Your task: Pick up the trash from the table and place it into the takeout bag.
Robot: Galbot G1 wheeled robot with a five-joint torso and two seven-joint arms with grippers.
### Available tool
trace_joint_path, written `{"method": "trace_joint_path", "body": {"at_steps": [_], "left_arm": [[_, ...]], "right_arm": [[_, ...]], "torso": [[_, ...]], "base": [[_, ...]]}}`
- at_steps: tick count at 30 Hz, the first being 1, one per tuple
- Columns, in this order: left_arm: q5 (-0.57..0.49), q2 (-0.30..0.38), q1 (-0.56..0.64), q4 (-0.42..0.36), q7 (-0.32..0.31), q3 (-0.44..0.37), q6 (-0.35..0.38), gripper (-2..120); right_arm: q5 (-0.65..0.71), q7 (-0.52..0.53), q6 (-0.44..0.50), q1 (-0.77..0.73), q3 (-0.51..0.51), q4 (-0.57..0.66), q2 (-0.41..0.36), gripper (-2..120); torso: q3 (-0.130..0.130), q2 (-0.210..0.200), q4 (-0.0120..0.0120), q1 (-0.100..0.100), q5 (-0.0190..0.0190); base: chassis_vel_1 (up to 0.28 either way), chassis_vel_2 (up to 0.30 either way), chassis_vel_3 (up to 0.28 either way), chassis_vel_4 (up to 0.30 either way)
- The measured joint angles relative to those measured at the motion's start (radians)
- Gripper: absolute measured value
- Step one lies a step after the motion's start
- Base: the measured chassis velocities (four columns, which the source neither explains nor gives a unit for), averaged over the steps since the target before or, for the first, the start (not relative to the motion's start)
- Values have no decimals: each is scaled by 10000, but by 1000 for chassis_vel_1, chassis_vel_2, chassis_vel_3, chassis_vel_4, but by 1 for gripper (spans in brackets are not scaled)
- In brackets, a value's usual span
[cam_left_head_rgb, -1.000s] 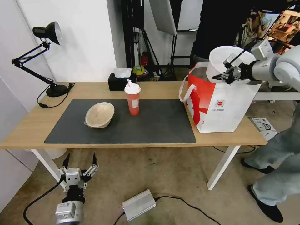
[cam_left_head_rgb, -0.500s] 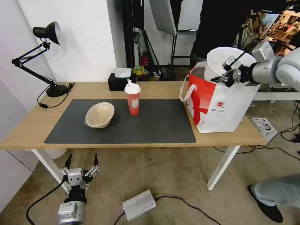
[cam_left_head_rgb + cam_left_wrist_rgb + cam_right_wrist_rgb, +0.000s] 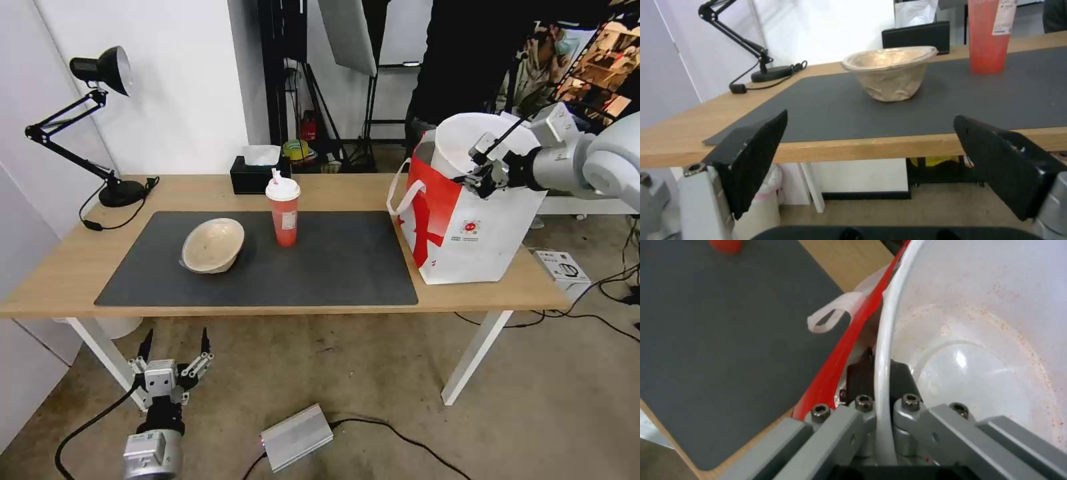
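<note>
Lowered: right hand (image 3: 481, 175) clamps white bowl (image 3: 467, 137) (tilted) into takeout bag (image 3: 490, 233).

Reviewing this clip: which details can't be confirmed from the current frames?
- Inside of the boxy white-and-red takeout bag: head view, hidden by its own walls and the wide white round bowl that the right gripper pinches by the rim.
- Bowl's depth into the bag: unclear in the head view and the right wrist view.
- Red drink cup: left wrist view, lid and straw cut off by the frame edge. The left gripper is held open in front of the table edge.
</note>
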Motion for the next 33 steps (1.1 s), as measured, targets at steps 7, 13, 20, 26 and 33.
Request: {"method": "trace_joint_path", "body": {"at_steps": [7, 13, 20, 26, 33], "left_arm": [[13, 2, 22, -23, 0, -2, -10, 100], [35, 2, 42, -27, 0, 5, -18, 100], [43, 24, 60, -74, -1, 6, -22, 100], [45, 65, 65, -90, -3, 0, -22, 100], [32, 111, 52, -91, -5, -29, -23, 100]], "right_arm": [[-15, 164, -21, 6, 0, 10, -3, 19], [-18, 168, -25, 81, -3, -18, 35, 42], [-17, 166, -26, 109, -6, -26, 59, 65], [-17, 176, -26, 112, -3, -16, 75, 89], [68, 567, -26, 109, 268, -84, 251, 97]], "torso": [[0, 0, 0, 0, 0], [0, 0, 0, 0, 0], [0, 0, 0, 0, 0], [0, 0, 0, 0, 0], [0, 0, -1, 0, 0]], "base": [[0, 0, 0, 0], [0, 0, 0, 0], [0, 0, 0, 0], [0, 0, 0, 0], [0, 0, 0, 0]]}}
